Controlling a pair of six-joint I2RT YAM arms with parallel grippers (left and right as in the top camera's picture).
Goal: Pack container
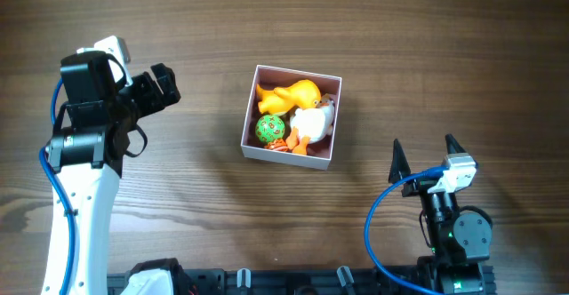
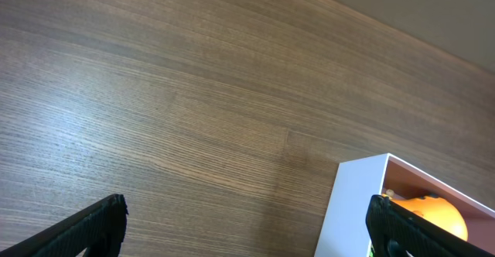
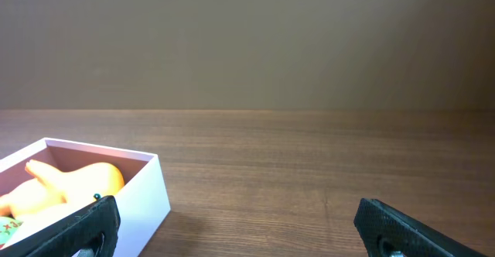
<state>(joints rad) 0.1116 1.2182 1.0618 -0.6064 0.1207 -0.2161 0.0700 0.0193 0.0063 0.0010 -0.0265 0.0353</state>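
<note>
While left pincer (image 1: 169, 83) and right pincer (image 1: 423, 141) both gape empty, container (image 1: 284, 155) lies between them, arguably nearer the right.

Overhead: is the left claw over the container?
No, the left claw is off to one side of the container, a wide gap between them.

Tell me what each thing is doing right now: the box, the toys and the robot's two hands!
container: upright, open on top, toys inside.
yellow duck: lying in the container, along its far side.
green ball: in the container, near the left wall.
white toy: in the container, touching the duck.
left gripper: open, empty, apart from the container.
right gripper: open, empty, apart from the container.
</note>
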